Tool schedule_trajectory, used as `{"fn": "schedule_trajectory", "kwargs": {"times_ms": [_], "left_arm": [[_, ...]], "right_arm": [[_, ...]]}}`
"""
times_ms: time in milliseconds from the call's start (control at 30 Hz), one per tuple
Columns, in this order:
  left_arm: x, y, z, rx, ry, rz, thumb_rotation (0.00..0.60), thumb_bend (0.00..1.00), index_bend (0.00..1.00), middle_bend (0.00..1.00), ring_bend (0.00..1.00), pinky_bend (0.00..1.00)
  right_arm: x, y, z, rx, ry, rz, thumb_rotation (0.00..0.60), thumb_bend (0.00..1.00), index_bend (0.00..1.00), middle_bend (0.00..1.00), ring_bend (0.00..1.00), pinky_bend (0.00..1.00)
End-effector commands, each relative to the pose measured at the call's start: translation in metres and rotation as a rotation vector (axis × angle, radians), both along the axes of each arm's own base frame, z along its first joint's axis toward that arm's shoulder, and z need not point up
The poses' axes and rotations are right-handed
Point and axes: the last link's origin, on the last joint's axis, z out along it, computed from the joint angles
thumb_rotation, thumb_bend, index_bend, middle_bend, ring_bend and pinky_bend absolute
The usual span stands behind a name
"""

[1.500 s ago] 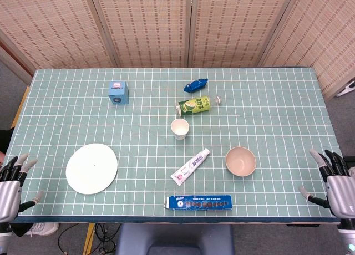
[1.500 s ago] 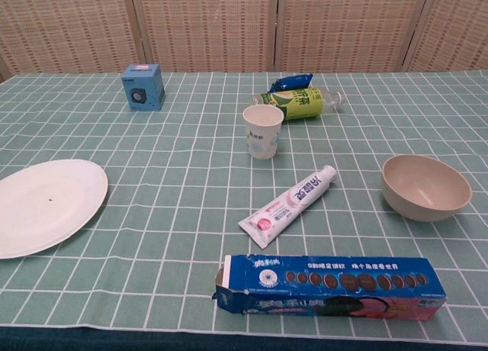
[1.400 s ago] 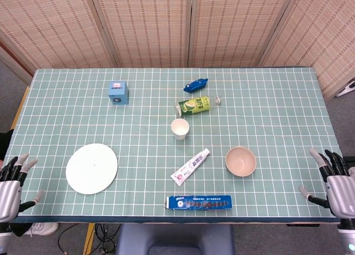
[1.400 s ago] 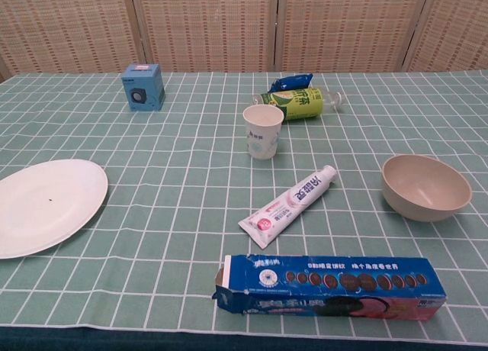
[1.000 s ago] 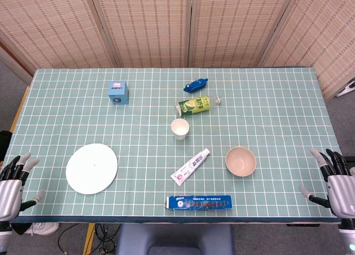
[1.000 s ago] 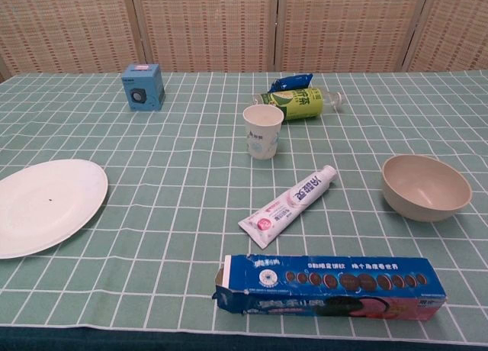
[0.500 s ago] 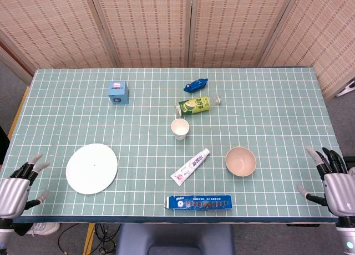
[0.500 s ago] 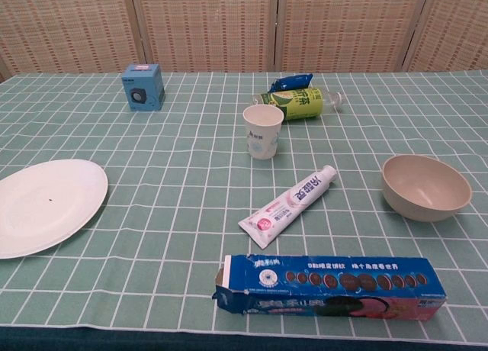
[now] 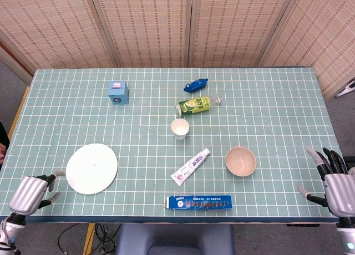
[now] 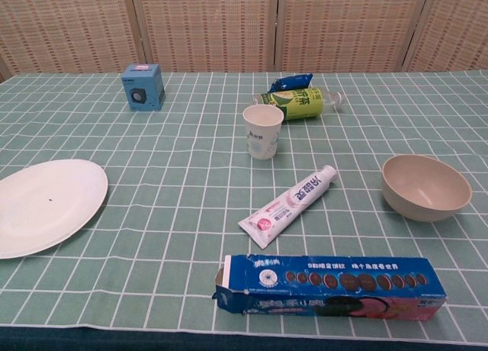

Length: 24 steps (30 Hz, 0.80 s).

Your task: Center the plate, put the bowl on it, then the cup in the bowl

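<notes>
**Table check: plate, bowl and cup all apart, both my hands empty**

My left hand (image 9: 30,193) sits at the near left corner of the table (image 9: 266,100), around 7 o'clock from the table's middle, just beside the plate (image 9: 92,168) without touching it. It holds nothing; its fingers (image 9: 51,180) point toward the plate, and I cannot tell from the head view how far apart they are. My right hand (image 9: 335,183) is at the near right edge, around 4 o'clock, fingers spread wide and upright, holding nothing. Neither hand appears in the chest view.

The plate lies flat on the checked cloth toward the near left, off centre, bare. The bowl (image 9: 241,161) stands upright at about 4 o'clock from the middle, directly on the cloth, well apart from the plate. The cup (image 9: 179,128) stands upright near the middle, mouth up, separate from the bowl.

Other items: a toothpaste tube (image 9: 190,167) lies diagonally between cup and bowl; a biscuit box (image 9: 198,202) lies flat along the near edge at 6 o'clock; a green bottle (image 9: 195,105) lies on its side at 12 o'clock from the cup, with a blue packet (image 9: 196,85) beyond it; a small blue box (image 9: 118,92) stands at 11 o'clock.
</notes>
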Motion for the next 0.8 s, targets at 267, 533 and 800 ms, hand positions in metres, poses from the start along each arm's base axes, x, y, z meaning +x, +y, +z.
{"fn": "schedule_trajectory", "kwargs": {"times_ms": [267,533,800], "left_arm": [[-0.011,0.004,-0.033,-0.098,0.058,-0.042,0.600,0.23,0.36,0.84,0.84,0.98],[-0.017,0.008,-0.052,-0.109,0.053,-0.062,0.600,0.23,0.39,0.87,0.87,0.99],[-0.023,0.014,-0.066,-0.113,0.056,-0.049,0.600,0.23,0.39,0.87,0.87,0.99]], "right_arm": [[0.001,-0.001,-0.002,0.009,0.002,-0.004,0.600,0.18,0.08,0.16,0.00,0.02],[0.003,-0.003,-0.003,0.014,0.005,0.000,0.600,0.18,0.08,0.16,0.00,0.02],[0.002,-0.001,-0.001,0.009,0.009,-0.010,0.600,0.18,0.08,0.16,0.00,0.02]]}}
